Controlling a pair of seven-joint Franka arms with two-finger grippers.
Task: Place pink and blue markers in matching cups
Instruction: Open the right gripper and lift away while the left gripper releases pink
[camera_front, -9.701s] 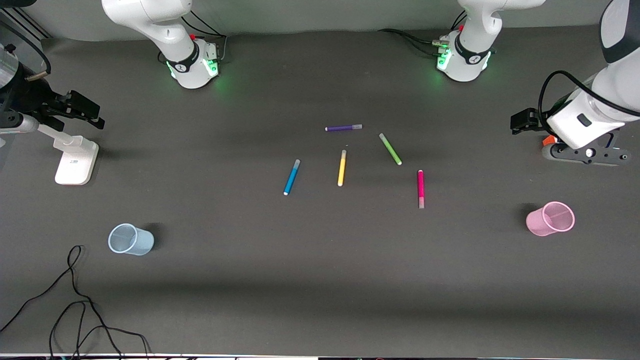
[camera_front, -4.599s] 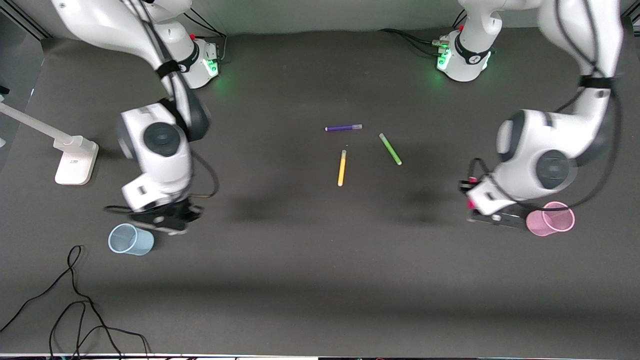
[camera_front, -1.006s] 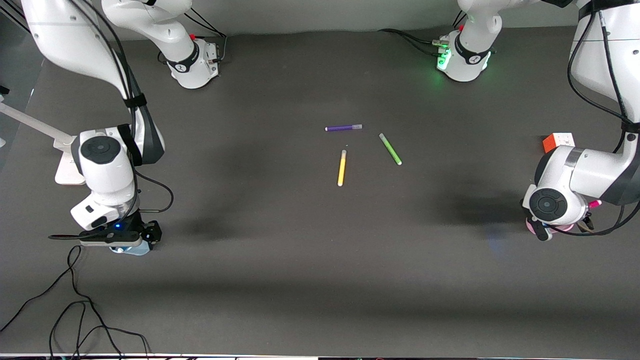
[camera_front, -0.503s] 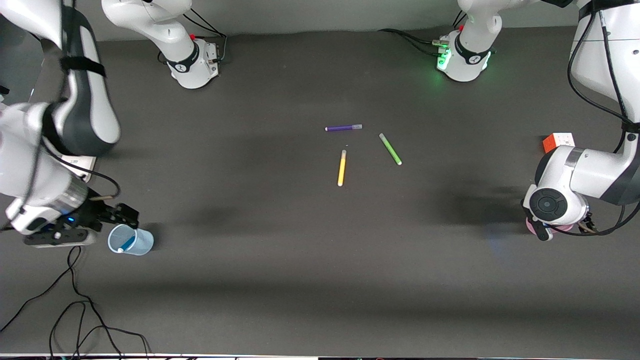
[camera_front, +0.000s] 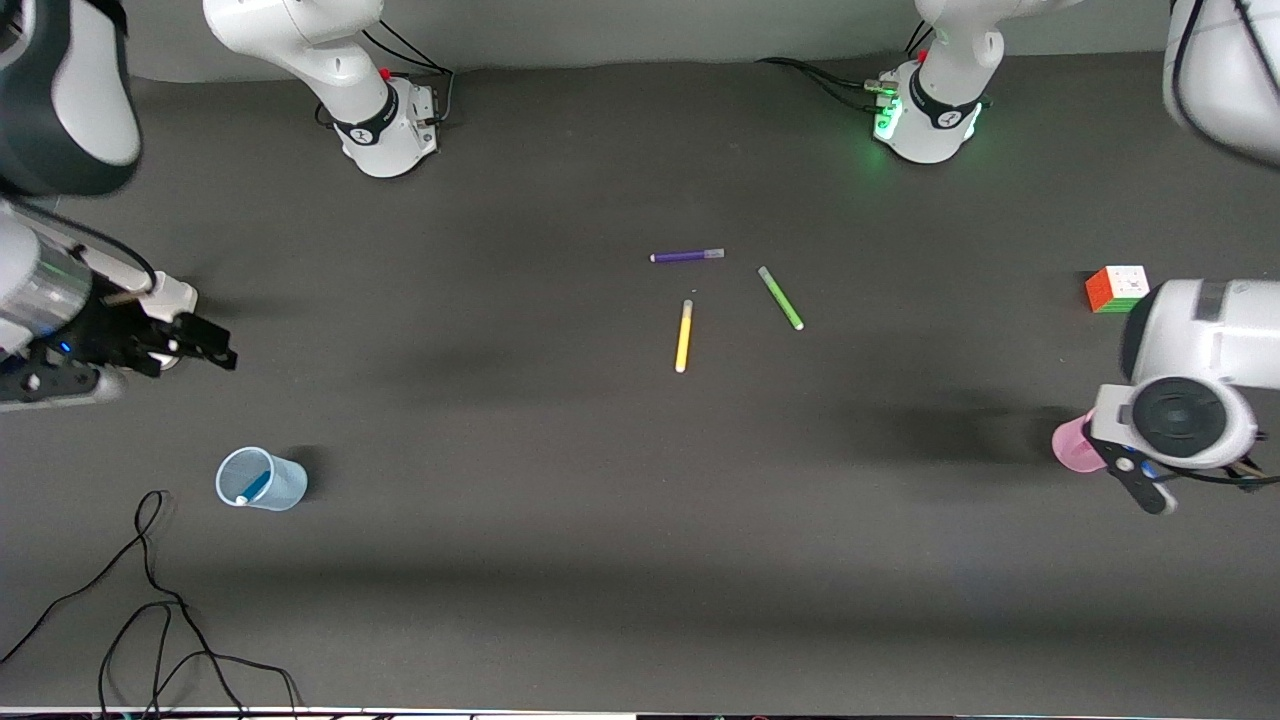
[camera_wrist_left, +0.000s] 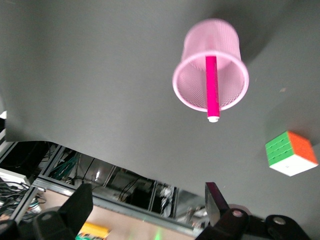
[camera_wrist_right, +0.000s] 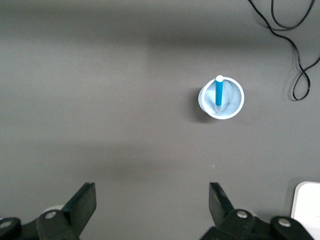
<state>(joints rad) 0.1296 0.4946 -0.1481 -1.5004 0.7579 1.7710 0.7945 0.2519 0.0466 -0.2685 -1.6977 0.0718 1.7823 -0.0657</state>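
Note:
The sky-blue marker (camera_front: 254, 487) stands tilted inside the pale blue cup (camera_front: 285, 484) at the right arm's end of the table; both also show in the right wrist view, marker (camera_wrist_right: 218, 93) in cup (camera_wrist_right: 235, 102). My right gripper (camera_front: 205, 346) is open and empty, up in the air away from the cup (camera_wrist_right: 152, 200). The pink marker (camera_wrist_left: 212, 86) leans inside the pink cup (camera_wrist_left: 190, 92). My left gripper (camera_wrist_left: 149, 200) is open and empty, raised over the pink cup (camera_front: 1072, 446), which my left wrist partly hides in the front view.
A purple pen (camera_front: 687, 256), a green pen (camera_front: 780, 298) and a yellow pen (camera_front: 684, 336) lie mid-table. A colour cube (camera_front: 1115, 289) sits near the pink cup, and also shows in the left wrist view (camera_wrist_left: 291, 153). A black cable (camera_front: 150, 600) trails by the front edge. A white stand base (camera_front: 178, 296) is near my right gripper.
Both grippers carried their markers to the cups and let go. The blue marker now stands in the blue cup, the pink in the pink cup. Both grippers have lifted away.

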